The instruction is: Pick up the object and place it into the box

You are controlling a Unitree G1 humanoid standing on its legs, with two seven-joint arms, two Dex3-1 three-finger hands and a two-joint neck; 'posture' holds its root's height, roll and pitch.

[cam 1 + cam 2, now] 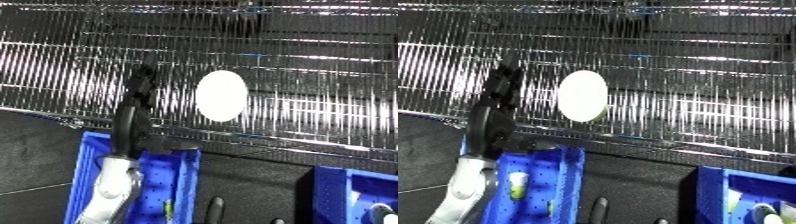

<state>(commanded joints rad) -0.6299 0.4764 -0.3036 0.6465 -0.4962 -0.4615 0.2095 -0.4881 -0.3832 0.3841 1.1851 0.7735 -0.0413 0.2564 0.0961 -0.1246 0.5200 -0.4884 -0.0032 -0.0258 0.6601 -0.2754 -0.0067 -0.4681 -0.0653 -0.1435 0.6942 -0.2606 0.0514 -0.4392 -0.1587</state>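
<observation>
The white oval object (221, 95) lies mid-shelf on the wire rack (320, 60); it looks smooth, rigid, light and probably slippery, so best cupped across its narrow sides. The left hand (139, 92) reaches up just beside it, though whether its fingers are spread or curled I cannot tell. The blue bin (182, 175) waits below the rack's front edge.

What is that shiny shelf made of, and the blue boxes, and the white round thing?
The shelf looks like bare metal wire: thin parallel rods that glint bright. The blue bin looks like hard plastic, an even colour with rows of small holes in its wall; so does the other blue bin. The white oval object is smooth and plain; plastic or foam, I cannot tell which.
</observation>
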